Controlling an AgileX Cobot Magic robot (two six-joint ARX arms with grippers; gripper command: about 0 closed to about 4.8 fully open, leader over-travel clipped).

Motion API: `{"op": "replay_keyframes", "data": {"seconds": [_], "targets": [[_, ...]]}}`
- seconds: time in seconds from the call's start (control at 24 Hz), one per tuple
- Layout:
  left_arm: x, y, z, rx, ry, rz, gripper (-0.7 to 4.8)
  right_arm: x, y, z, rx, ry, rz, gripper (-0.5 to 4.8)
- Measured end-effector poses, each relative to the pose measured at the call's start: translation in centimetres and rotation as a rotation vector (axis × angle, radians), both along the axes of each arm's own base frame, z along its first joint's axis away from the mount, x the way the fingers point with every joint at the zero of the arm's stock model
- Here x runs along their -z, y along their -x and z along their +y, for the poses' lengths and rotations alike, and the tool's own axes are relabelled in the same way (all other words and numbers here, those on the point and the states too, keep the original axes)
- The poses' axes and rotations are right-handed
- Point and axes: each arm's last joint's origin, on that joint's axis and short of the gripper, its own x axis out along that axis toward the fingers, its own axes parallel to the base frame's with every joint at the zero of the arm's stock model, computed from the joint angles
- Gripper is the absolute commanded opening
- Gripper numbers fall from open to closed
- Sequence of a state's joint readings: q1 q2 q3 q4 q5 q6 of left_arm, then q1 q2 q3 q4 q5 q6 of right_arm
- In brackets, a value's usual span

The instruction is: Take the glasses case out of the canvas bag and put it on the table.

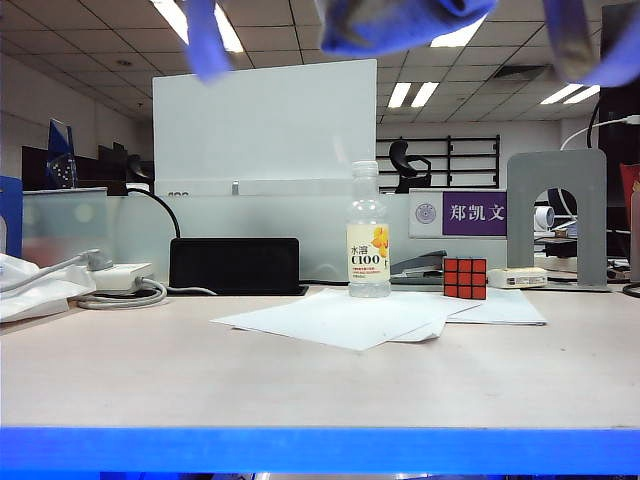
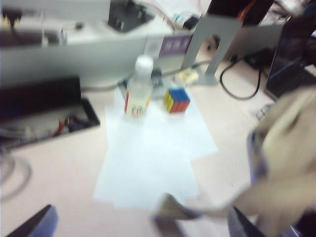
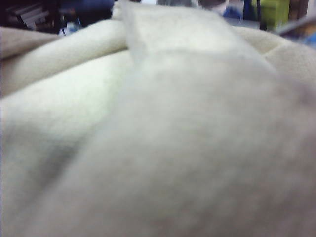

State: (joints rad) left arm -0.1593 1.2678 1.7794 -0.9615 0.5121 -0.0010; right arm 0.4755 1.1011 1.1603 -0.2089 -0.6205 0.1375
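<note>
Beige canvas bag (image 3: pixel 158 123) fills the right wrist view and hides my right gripper's jaws. The bag (image 2: pixel 286 148) also hangs blurred beside my left gripper (image 2: pixel 138 222), which stands wide open above the table (image 2: pixel 64 168). A fold of its strap (image 2: pixel 173 210) lies between the blue fingers (image 2: pixel 34 224) without being pinched. In the exterior view, blurred blue fingers (image 1: pixel 205 40) and a beige piece of the bag (image 1: pixel 590 40) hang at the top edge, high over the table (image 1: pixel 150 370). The glasses case is hidden.
On the table stand a drink bottle (image 1: pixel 368 235), a red Rubik's cube (image 1: pixel 465 277) and loose white sheets (image 1: pixel 350 318). A black box (image 1: pixel 235 265), cables (image 1: pixel 120 290) and a crumpled white wrapper (image 1: pixel 30 285) lie at the back left, a grey metal stand (image 1: pixel 557 215) at the back right.
</note>
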Motion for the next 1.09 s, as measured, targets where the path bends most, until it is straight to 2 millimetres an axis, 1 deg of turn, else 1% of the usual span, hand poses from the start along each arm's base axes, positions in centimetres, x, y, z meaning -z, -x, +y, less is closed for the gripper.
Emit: {"op": "replay_keyframes", "data": {"seconds": [0.21,0.29,0.42,0.5,0.58,0.71,0.79,1.0,1.09], "targets": [[0.2,2.4,-0.2,0.061,0.011,0.036,4.79,-1.4,-0.3,0.0,0.041,-0.102,-0.07,0.71],[0.6,3.0,-0.2,0.087,0.021,0.06,4.79,-1.9,-0.3,0.0,0.046,-0.141,-0.084,0.71],[2.5,3.1,-0.3,0.123,0.038,0.168,4.79,-2.4,-0.2,0.0,0.044,-0.189,-0.081,0.71],[4.5,3.2,-0.6,0.175,0.063,0.251,4.79,-2.6,-0.2,0.0,0.043,-0.219,-0.07,0.71],[5.6,3.8,-1.1,0.218,0.074,0.286,4.79,-2.9,-0.2,0.0,0.041,-0.255,-0.053,0.71],[7.0,5.2,-2.3,0.315,0.089,0.258,4.79,-3.3,-0.1,-0.1,0.035,-0.305,-0.032,0.71],[7.7,5.6,-3.1,0.366,0.111,0.233,4.79,-3.5,-0.1,-0.1,0.031,-0.331,-0.023,0.71],[8.6,4.8,-5.9,0.432,0.16,0.152,4.79,-3.5,0.0,0.0,0.004,-0.368,0.045,0.71],[8.9,4.5,-6.7,0.449,0.166,0.129,4.79,-3.5,0.0,0.0,-0.012,-0.383,0.08,0.71]]}}
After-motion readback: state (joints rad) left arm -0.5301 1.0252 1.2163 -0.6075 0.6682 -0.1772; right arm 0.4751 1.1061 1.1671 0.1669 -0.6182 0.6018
